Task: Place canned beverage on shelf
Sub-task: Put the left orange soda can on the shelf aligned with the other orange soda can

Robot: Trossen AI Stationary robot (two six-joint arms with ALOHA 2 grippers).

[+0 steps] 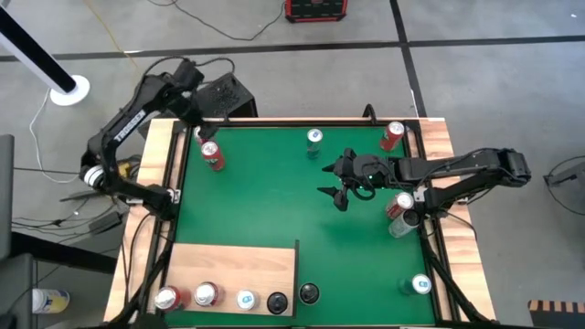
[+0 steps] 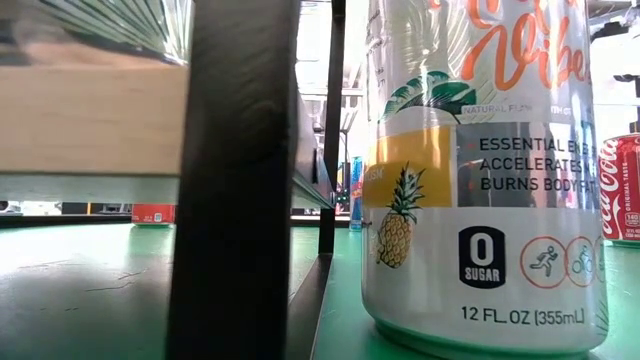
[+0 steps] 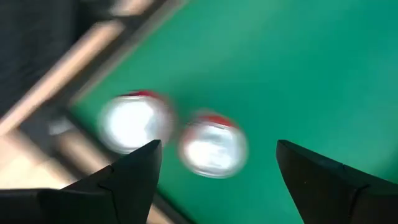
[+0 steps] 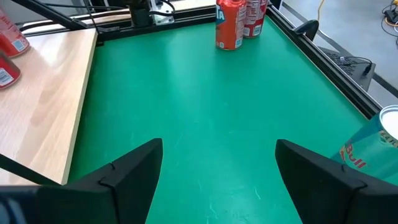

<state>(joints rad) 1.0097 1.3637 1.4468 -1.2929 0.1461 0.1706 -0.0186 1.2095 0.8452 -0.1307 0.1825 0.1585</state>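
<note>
Pale-grained wooden shelf (image 1: pixel 233 265) carries four cans — left pincer (image 1: pixel 197 133) and right pincer (image 1: pixel 336 182) gape wide.

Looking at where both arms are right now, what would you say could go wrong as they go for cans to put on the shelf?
1. The left gripper, open, hangs over two red cans standing close together by the mat's edge; closing on one may tip its neighbour.
2. The right gripper is open and empty mid-mat, with two cans close beside its arm; a swing could topple them.
3. The shelf already carries a row of cans along one edge, so a new can could knock one.
</note>
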